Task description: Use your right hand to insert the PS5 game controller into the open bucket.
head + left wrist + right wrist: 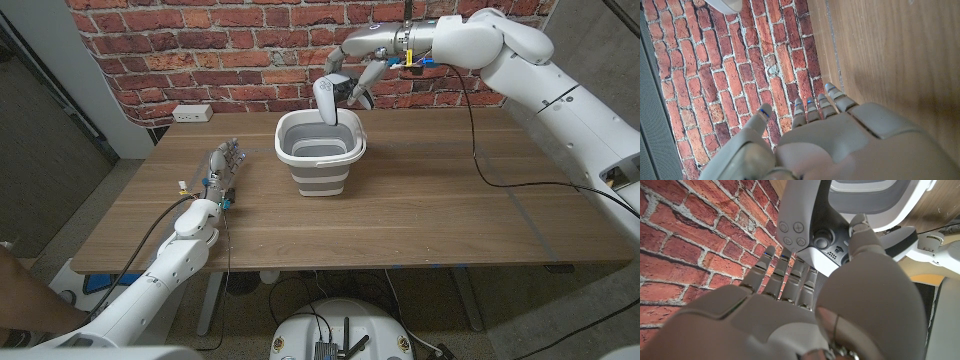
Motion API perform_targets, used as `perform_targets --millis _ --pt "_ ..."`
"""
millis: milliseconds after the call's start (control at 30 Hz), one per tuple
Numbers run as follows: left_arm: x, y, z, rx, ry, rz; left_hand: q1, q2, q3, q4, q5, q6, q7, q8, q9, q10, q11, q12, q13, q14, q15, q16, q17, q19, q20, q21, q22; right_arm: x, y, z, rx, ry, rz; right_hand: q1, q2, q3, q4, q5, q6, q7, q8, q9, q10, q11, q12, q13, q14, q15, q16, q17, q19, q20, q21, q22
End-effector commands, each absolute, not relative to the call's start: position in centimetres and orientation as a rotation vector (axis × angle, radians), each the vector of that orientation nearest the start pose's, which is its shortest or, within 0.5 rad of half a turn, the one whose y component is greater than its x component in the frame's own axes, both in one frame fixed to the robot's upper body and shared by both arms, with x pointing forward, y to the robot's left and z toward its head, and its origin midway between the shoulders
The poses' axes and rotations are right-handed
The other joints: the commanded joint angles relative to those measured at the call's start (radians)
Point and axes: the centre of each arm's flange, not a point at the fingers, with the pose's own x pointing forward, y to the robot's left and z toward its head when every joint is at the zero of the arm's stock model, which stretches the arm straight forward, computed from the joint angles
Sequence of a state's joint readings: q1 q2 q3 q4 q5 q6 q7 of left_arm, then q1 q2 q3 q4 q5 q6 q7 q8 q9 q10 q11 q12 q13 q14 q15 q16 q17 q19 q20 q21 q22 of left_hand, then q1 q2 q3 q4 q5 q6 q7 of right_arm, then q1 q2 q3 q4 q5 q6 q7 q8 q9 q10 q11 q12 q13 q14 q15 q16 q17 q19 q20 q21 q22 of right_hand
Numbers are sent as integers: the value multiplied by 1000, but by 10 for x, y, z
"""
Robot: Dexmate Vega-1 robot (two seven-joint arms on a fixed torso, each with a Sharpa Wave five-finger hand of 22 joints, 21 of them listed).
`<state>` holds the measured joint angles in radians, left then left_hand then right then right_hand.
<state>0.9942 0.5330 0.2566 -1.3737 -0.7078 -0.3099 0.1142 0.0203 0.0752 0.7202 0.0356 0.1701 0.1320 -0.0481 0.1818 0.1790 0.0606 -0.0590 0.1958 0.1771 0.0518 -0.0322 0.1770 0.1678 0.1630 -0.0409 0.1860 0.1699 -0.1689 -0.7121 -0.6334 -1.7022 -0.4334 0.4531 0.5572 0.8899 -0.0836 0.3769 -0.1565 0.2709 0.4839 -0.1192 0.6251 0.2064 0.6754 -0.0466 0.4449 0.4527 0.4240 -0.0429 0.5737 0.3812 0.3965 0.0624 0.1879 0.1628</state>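
Here the right hand (362, 82) holds the controller (327, 100) above the bucket (320, 150), at its far rim. The controller is white with dark parts and hangs with one grip pointing down toward the bucket's opening; the head view does not settle whether that lower end has crossed the rim. In the right wrist view the fingers (785, 277) lie along one side of the controller (810, 225) and the thumb (862, 232) presses on its face near the sticks, so the hand is closed around it. Past the controller in that view, the grey inside and white rim of the bucket (865, 195) show.

The bucket is white with grey ribbed walls, upright and open, on the table (450, 200). It stands toward the far side, in front of the brick wall (200, 50).

The left hand (222, 165) is above the table well apart from the bucket, toward the robot's left, holding nothing. In the left wrist view its fingers (812, 107) reach out straight and slightly apart, beside the wood (890, 50).

A white outlet (192, 113) sits on the table's far edge, by the wall, left of the bucket.
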Motion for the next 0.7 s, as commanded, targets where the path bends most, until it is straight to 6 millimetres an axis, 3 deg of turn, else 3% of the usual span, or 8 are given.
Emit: perform_targets --millis 33,700 --pt "629 345 -71 -168 -557 -11 3 53 3 -8 2 8 2 5 2 -3 -6 -2 2 -4 -1 -1 2 -5 -49 6 2 512 -83 245 -1835 -1153 489 11 109 7 6 8 187 -65 108 4 267 -170 9 6 6 -142 4 3 2 -1 0 4" --pt "628 342 -74 -175 -559 -16 2 54 4 -9 2 8 2 5 2 -3 -5 -2 2 -5 -1 -1 2 -6 -50 6 2 555 -54 217 -1901 -1029 585 -10 107 -2 6 13 186 -82 103 2 274 -170 -4 -2 -4 -133 -1 4 -21 9 -7 4"
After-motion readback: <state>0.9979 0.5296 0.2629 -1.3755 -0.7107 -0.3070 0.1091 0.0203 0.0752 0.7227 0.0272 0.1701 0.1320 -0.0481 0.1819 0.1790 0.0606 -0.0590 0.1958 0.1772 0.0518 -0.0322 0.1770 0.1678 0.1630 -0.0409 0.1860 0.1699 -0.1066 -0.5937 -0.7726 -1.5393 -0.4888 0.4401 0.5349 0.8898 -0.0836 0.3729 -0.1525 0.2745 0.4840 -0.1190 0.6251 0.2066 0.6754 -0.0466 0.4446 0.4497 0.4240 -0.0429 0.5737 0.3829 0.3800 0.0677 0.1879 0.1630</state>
